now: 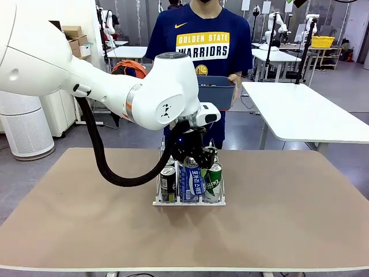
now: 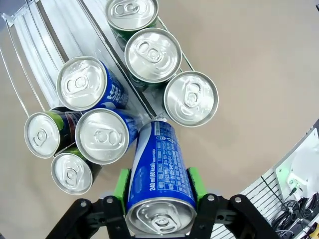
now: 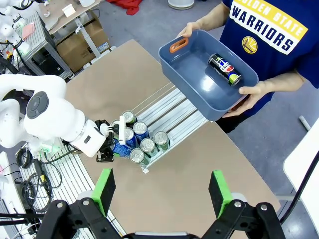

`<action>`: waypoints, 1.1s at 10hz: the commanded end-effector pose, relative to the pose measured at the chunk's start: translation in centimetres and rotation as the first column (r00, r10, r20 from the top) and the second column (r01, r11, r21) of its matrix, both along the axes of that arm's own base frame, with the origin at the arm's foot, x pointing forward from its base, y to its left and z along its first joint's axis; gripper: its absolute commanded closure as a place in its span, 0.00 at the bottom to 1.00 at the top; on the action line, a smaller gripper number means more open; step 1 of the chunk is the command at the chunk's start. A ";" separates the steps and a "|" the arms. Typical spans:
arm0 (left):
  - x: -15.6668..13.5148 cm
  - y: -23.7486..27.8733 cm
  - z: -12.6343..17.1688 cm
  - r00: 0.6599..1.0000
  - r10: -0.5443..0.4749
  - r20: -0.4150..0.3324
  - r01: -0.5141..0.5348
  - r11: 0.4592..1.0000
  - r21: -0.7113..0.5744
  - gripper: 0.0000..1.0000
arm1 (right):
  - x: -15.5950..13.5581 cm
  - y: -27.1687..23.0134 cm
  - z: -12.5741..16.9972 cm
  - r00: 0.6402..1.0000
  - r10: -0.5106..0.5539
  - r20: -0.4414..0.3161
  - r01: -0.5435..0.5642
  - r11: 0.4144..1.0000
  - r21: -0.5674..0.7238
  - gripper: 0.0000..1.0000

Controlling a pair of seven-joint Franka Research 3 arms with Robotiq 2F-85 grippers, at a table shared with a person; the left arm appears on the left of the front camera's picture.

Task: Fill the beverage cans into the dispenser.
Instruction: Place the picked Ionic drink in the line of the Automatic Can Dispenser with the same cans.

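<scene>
Sitting on a tan tabletop (image 1: 288, 225), the dispenser (image 1: 189, 202); white tables (image 1: 305, 112) stand behind

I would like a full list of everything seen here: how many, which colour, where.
dispenser: one, white wire, middle of the table
table: one, tan, under the dispenser
green cans: three, one outer lane
blue cans: two, standing in the middle lane
black cans: two, the other outer lane
held blue can: one, tilted over the dispenser's robot-side end
tub: one, dark blue, held up at the far side
black can in tub: one, lying down
person: one, dark blue shirt, holding the tub
left gripper: black, green pads, shut on the held blue can
right gripper: same colours, open, above the table
</scene>
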State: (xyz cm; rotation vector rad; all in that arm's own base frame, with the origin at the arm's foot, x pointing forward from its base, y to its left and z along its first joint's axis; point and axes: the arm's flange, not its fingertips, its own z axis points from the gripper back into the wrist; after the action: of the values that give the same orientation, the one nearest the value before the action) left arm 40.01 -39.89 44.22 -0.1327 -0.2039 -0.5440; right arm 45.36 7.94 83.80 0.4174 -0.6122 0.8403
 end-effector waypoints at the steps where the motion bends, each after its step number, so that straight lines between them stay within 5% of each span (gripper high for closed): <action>1: 1.8 1.0 0.2 0.999 0.049 0.012 -0.050 0.997 0.057 0.42 | -0.1 0.0 -0.1 1.000 -0.005 -0.008 0.005 1.000 0.004 0.00; 11: 4.7 2.4 -0.6 0.990 0.135 0.045 -0.135 0.991 0.002 0.42 | -0.1 0.0 -0.1 1.000 -0.005 -0.008 0.005 1.000 0.004 0.00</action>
State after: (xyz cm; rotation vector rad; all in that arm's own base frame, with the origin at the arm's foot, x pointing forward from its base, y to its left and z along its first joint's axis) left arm 42.73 -37.58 43.56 -0.1145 -0.1683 -0.4335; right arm 45.36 7.93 83.80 0.4174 -0.6122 0.8402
